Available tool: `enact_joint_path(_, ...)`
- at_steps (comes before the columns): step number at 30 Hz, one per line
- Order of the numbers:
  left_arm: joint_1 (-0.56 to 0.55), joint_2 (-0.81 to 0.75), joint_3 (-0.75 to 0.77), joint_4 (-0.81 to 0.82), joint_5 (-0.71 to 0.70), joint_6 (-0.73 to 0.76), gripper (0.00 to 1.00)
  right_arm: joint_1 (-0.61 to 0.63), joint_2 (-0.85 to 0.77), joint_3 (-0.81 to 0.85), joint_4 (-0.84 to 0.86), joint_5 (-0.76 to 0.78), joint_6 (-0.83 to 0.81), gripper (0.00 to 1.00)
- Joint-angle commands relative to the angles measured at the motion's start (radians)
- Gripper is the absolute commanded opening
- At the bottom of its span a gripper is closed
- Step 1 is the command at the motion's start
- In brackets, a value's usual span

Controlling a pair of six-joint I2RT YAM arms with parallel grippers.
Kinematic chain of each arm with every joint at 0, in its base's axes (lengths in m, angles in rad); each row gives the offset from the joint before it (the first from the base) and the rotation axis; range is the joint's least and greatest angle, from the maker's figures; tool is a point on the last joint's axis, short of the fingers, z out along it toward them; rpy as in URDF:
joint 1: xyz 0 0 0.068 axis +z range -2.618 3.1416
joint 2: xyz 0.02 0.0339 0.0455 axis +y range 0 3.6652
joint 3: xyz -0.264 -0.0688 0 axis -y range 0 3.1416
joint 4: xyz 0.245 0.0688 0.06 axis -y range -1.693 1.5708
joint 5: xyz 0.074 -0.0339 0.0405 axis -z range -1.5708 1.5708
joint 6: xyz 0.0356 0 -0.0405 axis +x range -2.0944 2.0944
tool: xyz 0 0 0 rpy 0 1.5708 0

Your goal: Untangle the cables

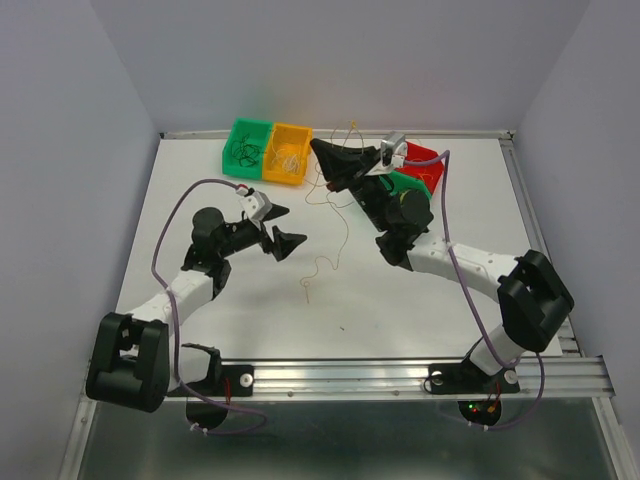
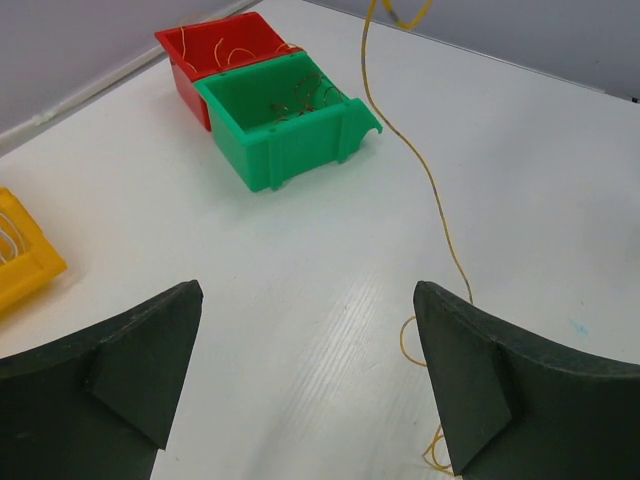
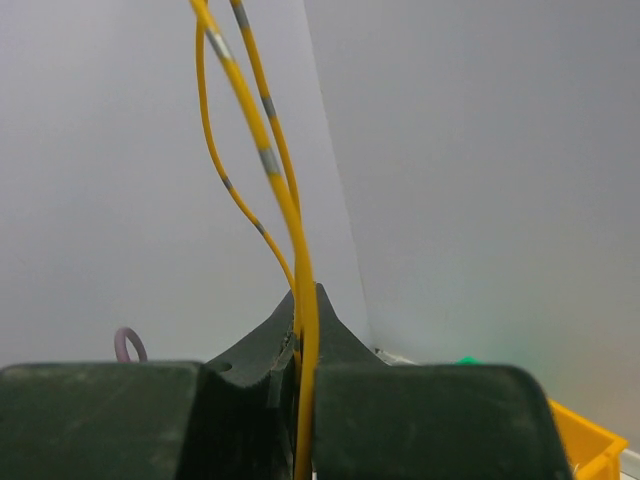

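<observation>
Room: tabletop (image 1: 400,320) bare across centre and near half. Bins crowd the far edge. Left green bin (image 1: 247,147) and yellow bin (image 1: 288,152) touching, just left of mid-edge. Red bin (image 2: 215,50) and right green bin (image 2: 290,130) touching, toward far-right corner, partly behind R arm in top view. L edge taken only by L arm.

R gripper (image 1: 318,146): up over far edge, just right of yellow bin. Fingers pressed together, pinching yellow cable (image 3: 285,200). In wrist view, cable w/ grey bands clamped betw. the pads, more than one run rising out of the pinch.

L gripper (image 1: 285,228): spread wide, nothing betw. fingers. Well above tabletop, left of centre, well apart from R gripper. Aimed toward the far-right bins.

Cable posn: hanging from R pinch down to tabletop. Long axis approx far-to-near, drifting slightly left, end curled near tabletop centre. Rel. to L gripper: runs down to tip of the finger (image 2: 500,380) on right of wrist view, small loops along that finger's inner edge. Contact: cannot tell.

Bins: dark strands (image 1: 243,152) in left green, whitish strands (image 1: 287,157) in yellow, tan strands (image 2: 300,98) in right green. Too fine to count.
</observation>
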Motion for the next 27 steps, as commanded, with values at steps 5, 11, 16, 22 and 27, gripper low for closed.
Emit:
enact_joint_path(5, -0.001, -0.075, 0.006, 0.116, 0.001, -0.008, 0.99, 0.005, -0.034, 0.027, 0.019, 0.007, 0.035, 0.01)
enact_joint_path(11, 0.001, -0.063, 0.007, 0.160, 0.022, -0.043, 0.99, 0.005, -0.032, 0.027, 0.021, -0.005, 0.062, 0.01)
enact_joint_path(16, -0.001, -0.011, 0.024, 0.222, 0.007, -0.138, 0.99, 0.006, -0.036, 0.022, 0.024, -0.047, 0.097, 0.00)
enact_joint_path(22, 0.007, -0.191, -0.022, 0.184, -0.119, -0.088, 0.99, 0.006, -0.039, -0.019, 0.026, -0.027, 0.094, 0.01)
enact_joint_path(27, 0.007, -0.348, -0.077, 0.151, -0.117, -0.021, 0.99, 0.006, -0.026, -0.067, 0.024, 0.047, 0.075, 0.01)
